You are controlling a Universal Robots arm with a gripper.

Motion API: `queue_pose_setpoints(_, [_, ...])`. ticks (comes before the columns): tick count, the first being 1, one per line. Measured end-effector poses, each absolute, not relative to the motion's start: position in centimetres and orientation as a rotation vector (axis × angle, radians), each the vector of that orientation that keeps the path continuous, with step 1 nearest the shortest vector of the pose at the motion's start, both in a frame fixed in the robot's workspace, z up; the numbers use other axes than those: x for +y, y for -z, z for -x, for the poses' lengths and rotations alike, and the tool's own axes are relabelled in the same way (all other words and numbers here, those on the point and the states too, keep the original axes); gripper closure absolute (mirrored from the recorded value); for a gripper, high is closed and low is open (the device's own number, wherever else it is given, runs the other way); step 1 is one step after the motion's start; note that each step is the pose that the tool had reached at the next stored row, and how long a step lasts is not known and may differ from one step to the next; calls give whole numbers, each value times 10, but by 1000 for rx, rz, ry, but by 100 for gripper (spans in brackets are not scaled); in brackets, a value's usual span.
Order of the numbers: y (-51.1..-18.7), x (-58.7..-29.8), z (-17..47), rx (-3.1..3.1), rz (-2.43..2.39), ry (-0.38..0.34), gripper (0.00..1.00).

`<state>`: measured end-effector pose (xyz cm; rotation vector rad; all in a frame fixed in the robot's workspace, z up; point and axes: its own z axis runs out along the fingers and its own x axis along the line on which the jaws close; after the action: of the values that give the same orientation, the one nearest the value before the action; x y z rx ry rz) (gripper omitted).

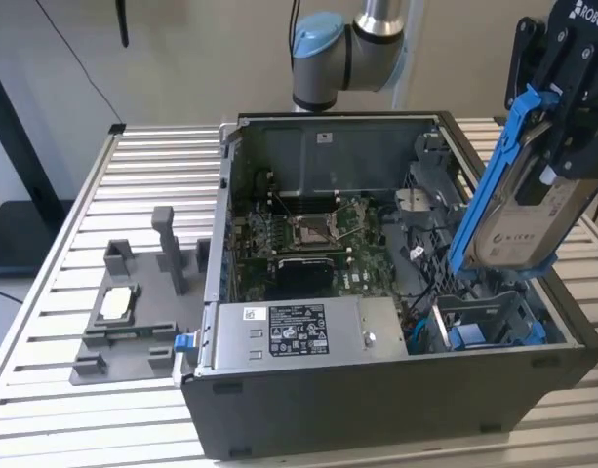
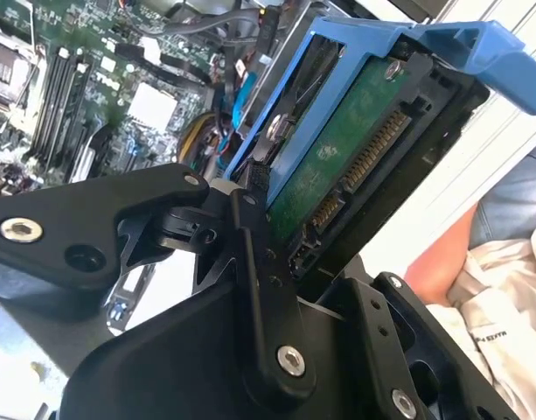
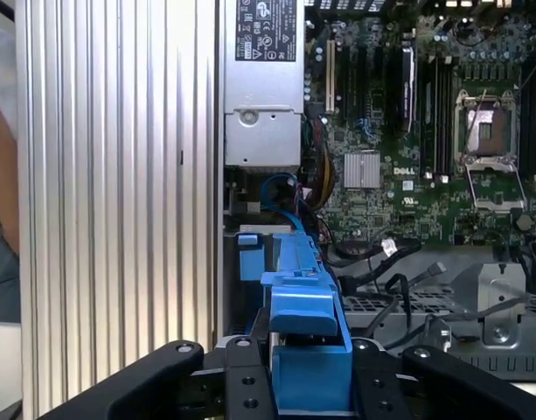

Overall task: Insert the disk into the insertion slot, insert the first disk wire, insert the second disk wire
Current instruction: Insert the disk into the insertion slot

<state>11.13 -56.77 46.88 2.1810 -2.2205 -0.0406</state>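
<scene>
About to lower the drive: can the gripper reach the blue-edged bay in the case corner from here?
Probably yes. The gripper holds the drive tilted above the bay, whose top looks open; loose cables seem to lie beside it, not across it.

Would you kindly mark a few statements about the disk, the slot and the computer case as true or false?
1. The tool is shut on the disk. True.
2. The disk sits fully in the insertion slot. False: it hangs tilted above the slot.
3. The power-supply box lies to the exterior view's left of the slot. True.
4. The case is closed by a side panel. False: it is open, and the motherboard shows.
</scene>
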Motion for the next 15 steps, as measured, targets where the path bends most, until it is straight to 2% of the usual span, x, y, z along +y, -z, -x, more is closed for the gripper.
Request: queue_pose_setpoints(15, [-452,-569,-115,-2218,-2183,41,67])
